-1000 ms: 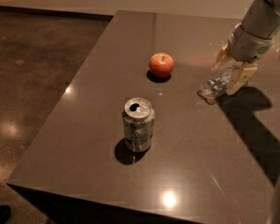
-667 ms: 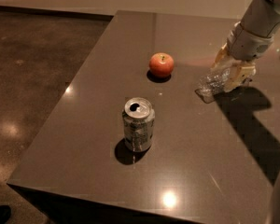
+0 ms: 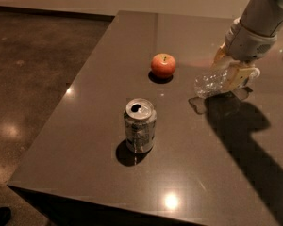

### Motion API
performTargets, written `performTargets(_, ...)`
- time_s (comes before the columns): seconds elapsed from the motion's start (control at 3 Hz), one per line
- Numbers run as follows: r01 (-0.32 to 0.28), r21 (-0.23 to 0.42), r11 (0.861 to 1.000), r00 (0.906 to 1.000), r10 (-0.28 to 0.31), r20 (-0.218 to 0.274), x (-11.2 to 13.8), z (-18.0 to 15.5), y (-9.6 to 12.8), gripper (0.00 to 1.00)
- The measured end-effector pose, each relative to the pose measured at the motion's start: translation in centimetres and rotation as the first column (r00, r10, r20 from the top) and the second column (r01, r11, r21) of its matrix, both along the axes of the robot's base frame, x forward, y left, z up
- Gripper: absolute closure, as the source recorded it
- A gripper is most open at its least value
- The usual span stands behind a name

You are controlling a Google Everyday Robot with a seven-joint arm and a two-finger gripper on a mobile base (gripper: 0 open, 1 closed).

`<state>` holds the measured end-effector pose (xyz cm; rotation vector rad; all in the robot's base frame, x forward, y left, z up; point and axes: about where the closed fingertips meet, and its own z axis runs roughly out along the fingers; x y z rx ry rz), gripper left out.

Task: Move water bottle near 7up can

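The 7up can (image 3: 140,125) stands upright on the dark table (image 3: 85,126), near its front left. The water bottle (image 3: 210,83) is a clear crinkled bottle, held lying sideways a little above the table at the right, with a shadow under it. My gripper (image 3: 232,73) is at the upper right, shut on the bottle's far end, its pale fingers (image 3: 237,76) on either side of it. The bottle's cap end pokes out just to the right of the gripper's fingers. The bottle is well to the right of and behind the can.
A red-orange apple (image 3: 163,65) sits on the table behind the can and left of the bottle. The table's left and front edges drop to a brown floor (image 3: 33,79). My arm casts a dark shadow (image 3: 254,140) across the table's right side.
The bottle has been lifted slightly off the table and carried a little to the left, towards the can, with my gripper now shut on it. The can and apple have not moved.
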<state>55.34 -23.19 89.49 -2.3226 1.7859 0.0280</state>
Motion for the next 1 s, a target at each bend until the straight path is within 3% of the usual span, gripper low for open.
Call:
performTargets(0.67, 0.011, -0.015, 1.0, 0.9999, -0.011, -0.006, -6.7, 1.4, 4.5, 1.0)
performTargets(1.0, 0.011, -0.022, 1.0, 0.9997, -0.012, -0.021, -8.5, 1.0, 5.8, 1.0)
